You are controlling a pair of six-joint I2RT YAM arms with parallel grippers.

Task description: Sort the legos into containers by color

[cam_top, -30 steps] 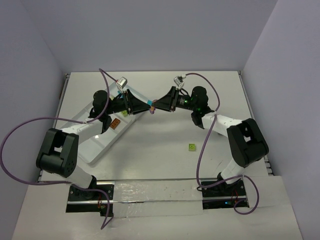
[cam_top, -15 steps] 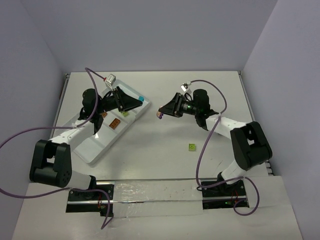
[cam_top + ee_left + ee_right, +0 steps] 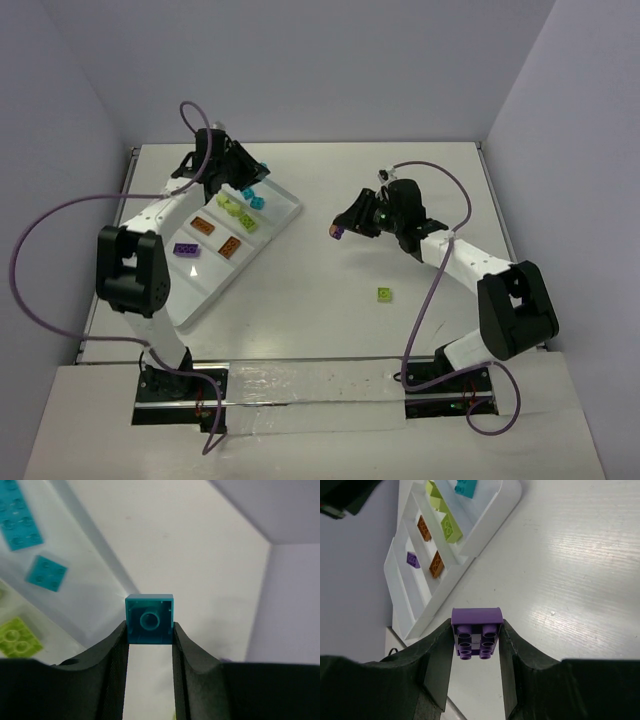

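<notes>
While left fingers [image 3: 112,652] clamp teal brick [image 3: 149,619] — tray [image 3: 290,212] edge | right fingers [image 3: 437,662] clamp purple brick [image 3: 476,630]

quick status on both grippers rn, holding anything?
left gripper: closed on a teal brick.
right gripper: closed on a purple brick.

— Where's the tray [image 3: 205,292]?
— It's white and lies slantwise by the table's [image 3: 330,180] left edge. The far compartment holds two teal bricks [image 3: 257,202]. Next come three lime bricks [image 3: 245,222], then two orange bricks [image 3: 229,247], then one purple brick [image 3: 186,249].
— Any outside it?
— A lime square [image 3: 384,294] lies flat, right of the table's middle. The left gripper [image 3: 149,630] pinches a teal square [image 3: 149,620], and the right gripper [image 3: 476,647] pinches a purple block [image 3: 476,630]. Only the teal one shows a hollow underside.
</notes>
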